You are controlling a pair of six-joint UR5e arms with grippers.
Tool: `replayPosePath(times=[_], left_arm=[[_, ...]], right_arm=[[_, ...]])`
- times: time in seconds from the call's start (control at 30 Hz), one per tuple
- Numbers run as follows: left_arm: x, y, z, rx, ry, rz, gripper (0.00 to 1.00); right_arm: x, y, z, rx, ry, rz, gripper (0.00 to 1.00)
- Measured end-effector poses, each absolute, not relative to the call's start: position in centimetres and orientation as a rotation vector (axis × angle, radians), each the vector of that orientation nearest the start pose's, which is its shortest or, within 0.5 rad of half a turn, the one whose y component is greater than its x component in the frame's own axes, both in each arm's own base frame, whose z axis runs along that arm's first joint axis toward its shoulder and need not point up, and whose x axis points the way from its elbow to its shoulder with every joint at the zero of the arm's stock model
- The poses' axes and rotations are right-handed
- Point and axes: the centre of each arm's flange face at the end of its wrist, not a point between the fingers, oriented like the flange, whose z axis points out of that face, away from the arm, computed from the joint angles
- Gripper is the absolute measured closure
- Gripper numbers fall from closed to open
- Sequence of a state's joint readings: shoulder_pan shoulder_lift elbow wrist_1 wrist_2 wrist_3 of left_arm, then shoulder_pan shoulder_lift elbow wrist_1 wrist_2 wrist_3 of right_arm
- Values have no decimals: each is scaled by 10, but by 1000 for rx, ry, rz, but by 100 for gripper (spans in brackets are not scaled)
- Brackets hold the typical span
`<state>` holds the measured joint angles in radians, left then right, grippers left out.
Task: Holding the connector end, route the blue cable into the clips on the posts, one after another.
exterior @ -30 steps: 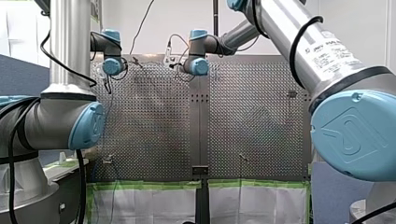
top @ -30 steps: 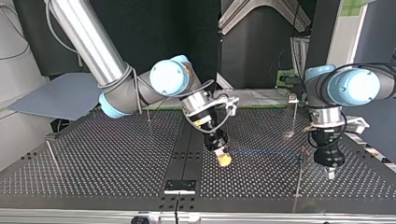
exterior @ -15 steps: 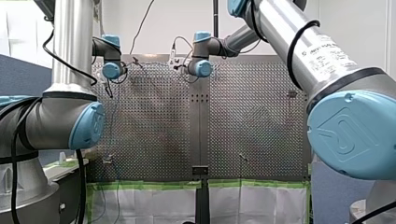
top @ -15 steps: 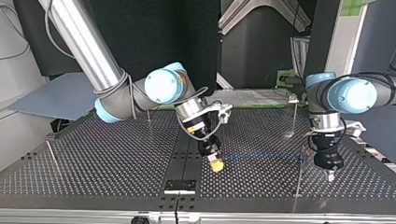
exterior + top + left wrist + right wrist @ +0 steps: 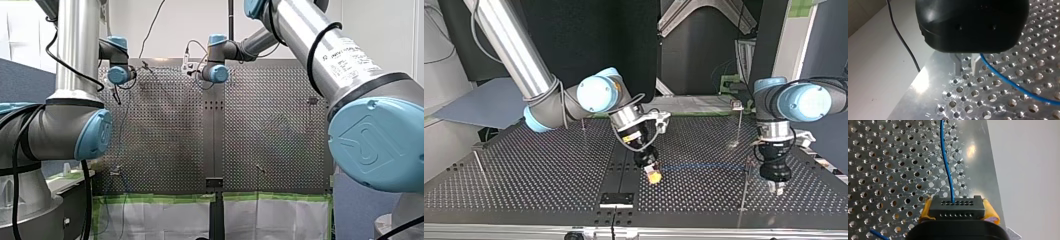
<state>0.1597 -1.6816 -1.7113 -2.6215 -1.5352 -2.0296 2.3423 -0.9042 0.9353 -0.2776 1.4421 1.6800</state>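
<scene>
Between the yellow pads of the right gripper [image 5: 653,175] sits the black connector [image 5: 957,208], clamped across its flat sides. The blue cable [image 5: 946,162] leaves the connector's front face and runs ahead over the perforated table [image 5: 549,170].

In the top view the cable goes low and nearly straight from the connector toward the view's right. It reaches a thin post [image 5: 744,190] with a clip [image 5: 749,163] at its top; whether it is seated in the clip can't be told.

The left gripper [image 5: 966,65] hangs just past that post from the connector. Its metal fingers are a narrow gap apart with nothing between them, and the cable passes just beside one finger.

Handling, as a judgement:
- **Cable:** thin, light and floppy, slightly wavy. It won't push, only follows under tension, and may slip from a clip if slack.
- **Connector:** rigid and blocky, so the best place to hold.

Another post [image 5: 738,122] stands farther from the connector; no cable visible on it.
</scene>
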Motion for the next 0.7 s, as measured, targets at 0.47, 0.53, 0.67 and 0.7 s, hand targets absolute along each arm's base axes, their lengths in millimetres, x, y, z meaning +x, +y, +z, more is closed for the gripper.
replayPosePath(times=[0.47,0.53,0.67,0.7], left_arm=[[550,-44,404,-444,1360,-129,0],[548,-43,402,-455,1379,-123,0],[542,-45,396,-464,1427,-140,0],[539,-46,396,-464,1437,-146,0]], right_arm=[[639,-462,411,-2130,846,-2793,100],[638,-463,411,-2131,847,-2791,100],[637,-464,411,-2136,852,-2787,100],[637,-465,411,-2136,852,-2787,100]])
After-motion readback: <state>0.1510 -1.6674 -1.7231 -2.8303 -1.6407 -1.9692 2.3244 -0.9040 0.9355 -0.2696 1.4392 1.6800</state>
